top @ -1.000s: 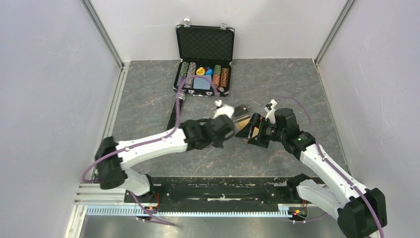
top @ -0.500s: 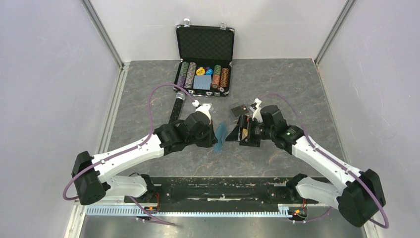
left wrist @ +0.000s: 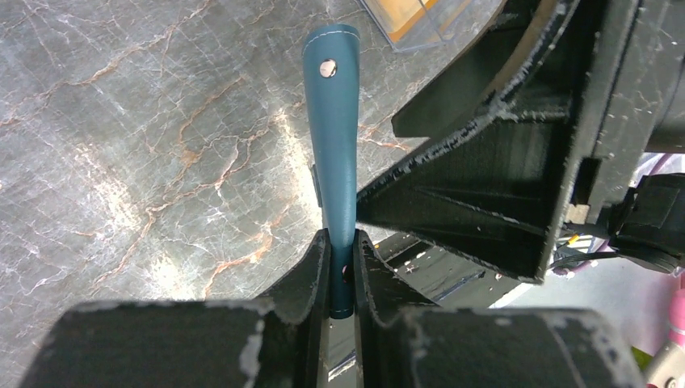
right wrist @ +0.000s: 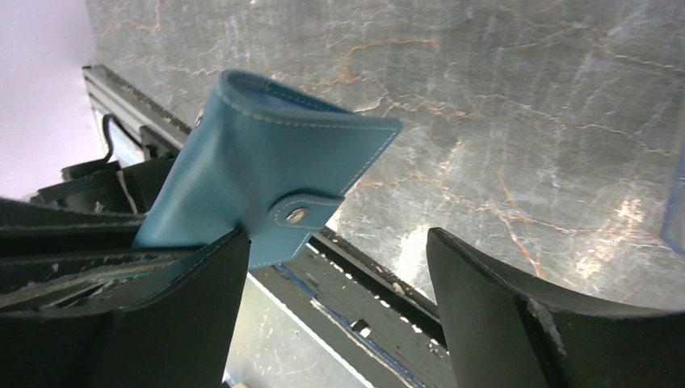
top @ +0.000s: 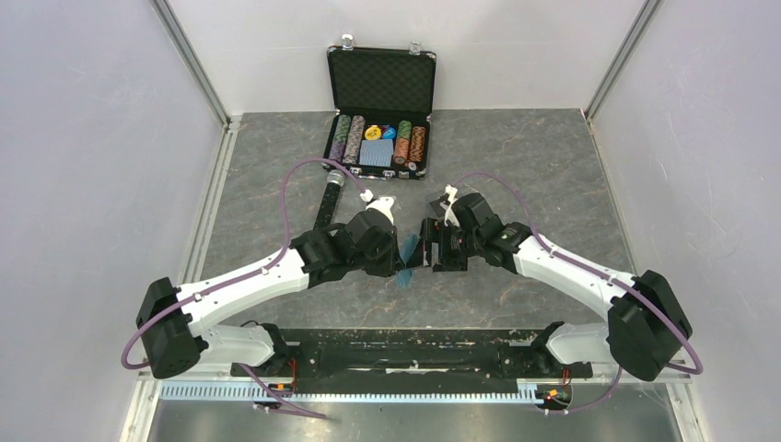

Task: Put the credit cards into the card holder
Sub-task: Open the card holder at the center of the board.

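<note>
1. Top view: we've got the left tool (top: 396,250) pinching the card holder (top: 406,262) and holding it up over the desk (top: 553,166), about midway between the two arms. From up here it's edge-on, so it's just a thin blue sliver. The right tool (top: 429,247) faces it from the other side, just beside it. An open chip case (top: 378,147) sits at the far edge, well apart from all this.
2. Left wrist view: the fingers (left wrist: 307,267) are squeezed narrow on the near edge of the holder, which sticks out away from the camera as a slim teal strip. A black finger of the right tool hangs just beside it on the right. At the top edge we can see the orange credit cards (left wrist: 404,14) through a clear box (left wrist: 452,24) on the desk.
3. Right wrist view: these fingers (right wrist: 501,307) stand wide apart with nothing clamped between them. The holder is tilted, with its snap tab (right wrist: 303,212) fastened (so it's folded shut). Its lower corner disappears behind the left-hand finger, and we can't tell if they touch.
</note>
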Robot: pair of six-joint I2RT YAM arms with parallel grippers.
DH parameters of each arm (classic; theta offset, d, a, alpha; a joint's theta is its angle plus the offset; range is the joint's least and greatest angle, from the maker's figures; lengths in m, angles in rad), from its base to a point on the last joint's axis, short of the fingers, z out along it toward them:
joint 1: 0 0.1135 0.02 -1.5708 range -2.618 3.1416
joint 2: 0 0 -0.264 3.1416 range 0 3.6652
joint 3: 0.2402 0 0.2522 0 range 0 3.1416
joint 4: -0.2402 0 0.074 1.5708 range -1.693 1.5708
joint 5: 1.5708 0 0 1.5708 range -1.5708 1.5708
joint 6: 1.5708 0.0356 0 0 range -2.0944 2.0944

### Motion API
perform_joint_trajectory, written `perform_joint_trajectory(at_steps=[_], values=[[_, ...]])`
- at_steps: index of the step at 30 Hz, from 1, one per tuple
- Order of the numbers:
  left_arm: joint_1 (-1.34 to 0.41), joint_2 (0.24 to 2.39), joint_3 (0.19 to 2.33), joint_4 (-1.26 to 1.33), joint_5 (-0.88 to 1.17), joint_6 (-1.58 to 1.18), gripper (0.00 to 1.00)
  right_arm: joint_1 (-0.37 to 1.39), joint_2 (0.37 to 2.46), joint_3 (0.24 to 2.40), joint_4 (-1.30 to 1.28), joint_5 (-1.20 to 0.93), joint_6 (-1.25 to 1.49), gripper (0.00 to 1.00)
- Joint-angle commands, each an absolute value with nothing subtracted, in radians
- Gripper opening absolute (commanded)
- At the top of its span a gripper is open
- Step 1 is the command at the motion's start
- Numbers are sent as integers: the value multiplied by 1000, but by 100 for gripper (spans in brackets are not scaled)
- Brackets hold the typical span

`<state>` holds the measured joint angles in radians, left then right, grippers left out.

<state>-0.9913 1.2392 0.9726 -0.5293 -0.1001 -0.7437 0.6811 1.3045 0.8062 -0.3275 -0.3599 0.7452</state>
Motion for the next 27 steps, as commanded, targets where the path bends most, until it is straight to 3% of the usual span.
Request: perform_joint_trajectory(at_steps=[1, 14, 19, 27], values=[[-998, 1235, 975, -442, -42, -793, 2, 685, 1307, 840, -334, -253, 696, 81], [-999, 1233, 968, -422, -29, -811, 2, 700, 1345, 849, -400, -139, 633, 55], [-997, 1211, 939, -385, -35, -853, 2, 719, 1370, 849, -455, -81, 597, 37], [-963, 1150, 852, -290, -16, -936, 2, 721, 1334, 798, -476, -51, 586, 32]])
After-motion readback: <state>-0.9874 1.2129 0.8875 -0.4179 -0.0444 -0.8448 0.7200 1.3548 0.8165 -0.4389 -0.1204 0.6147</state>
